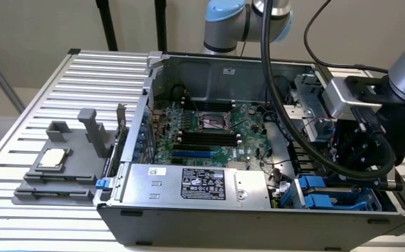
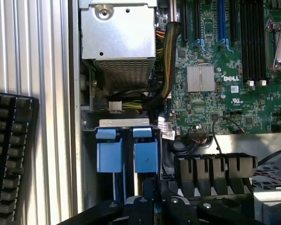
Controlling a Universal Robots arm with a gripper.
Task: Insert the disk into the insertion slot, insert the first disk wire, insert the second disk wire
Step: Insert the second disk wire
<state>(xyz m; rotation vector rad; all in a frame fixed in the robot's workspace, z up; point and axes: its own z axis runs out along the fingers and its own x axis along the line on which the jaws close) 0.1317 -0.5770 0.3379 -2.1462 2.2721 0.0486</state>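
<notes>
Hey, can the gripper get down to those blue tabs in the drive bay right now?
Probably yes: the gripper hangs just above the blue tabs in the insertion slot, with nothing visible between them.

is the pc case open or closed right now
Open. The computer case lies on its side with no side panel over it, so the motherboard and the silver power supply box are exposed from above.

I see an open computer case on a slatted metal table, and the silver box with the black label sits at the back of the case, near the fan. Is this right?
Not quite. The open computer case does stand on the slatted metal table, but the silver box with the black label sits along the front wall of the case, nearest the camera, not at the back. The exterior view shows this.
</notes>
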